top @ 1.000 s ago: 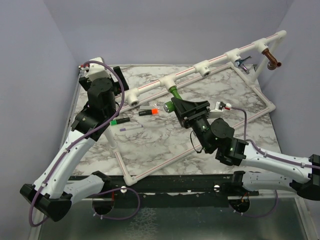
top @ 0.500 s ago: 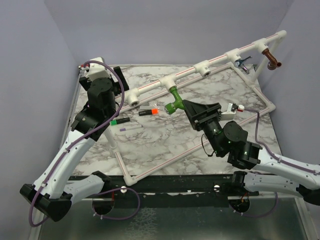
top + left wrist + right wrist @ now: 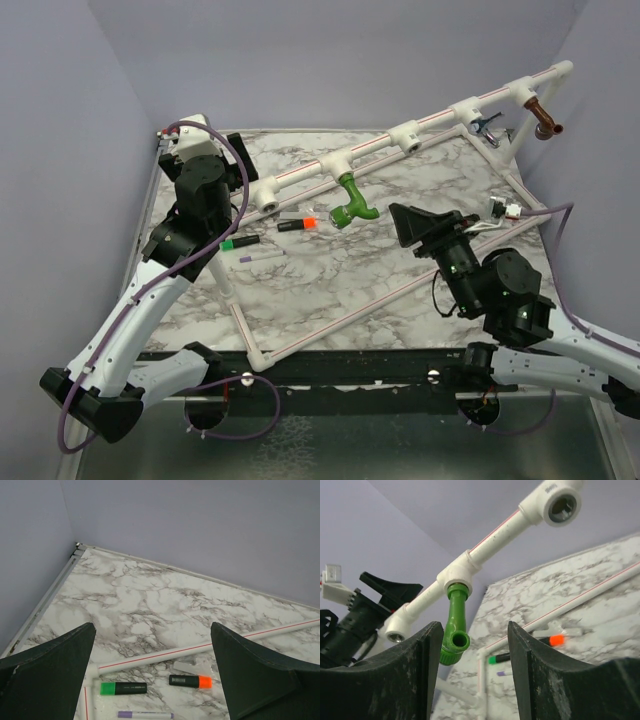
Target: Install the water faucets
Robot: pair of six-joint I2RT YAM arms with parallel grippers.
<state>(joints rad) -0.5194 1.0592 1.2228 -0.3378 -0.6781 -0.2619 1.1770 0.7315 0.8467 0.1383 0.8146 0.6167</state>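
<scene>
The bright green faucet (image 3: 352, 203) hangs from a white tee (image 3: 335, 165) on the raised pipe, spout down and toward the right. In the right wrist view the green faucet (image 3: 454, 630) sits ahead, just inside the left finger, untouched. My right gripper (image 3: 405, 225) (image 3: 475, 627) is open and empty, right of the faucet and apart from it. The chrome faucet (image 3: 487, 125) and the copper-brown faucet (image 3: 546, 122) sit in tees at the far right end of the pipe. My left gripper (image 3: 236, 178) (image 3: 152, 627) is open and empty, above the table's left side.
Two open tees (image 3: 268, 195) (image 3: 410, 135) sit on the raised pipe. An orange-capped marker (image 3: 298, 221) (image 3: 190, 681), a green-capped marker (image 3: 240, 242) (image 3: 123, 688) and a purple pen (image 3: 262, 257) lie on the marble top. A white pipe frame (image 3: 330, 325) runs round the table.
My right gripper has let go of the green faucet and drawn back to the right. The faucet stays hanging from its tee. The left arm has not moved.
</scene>
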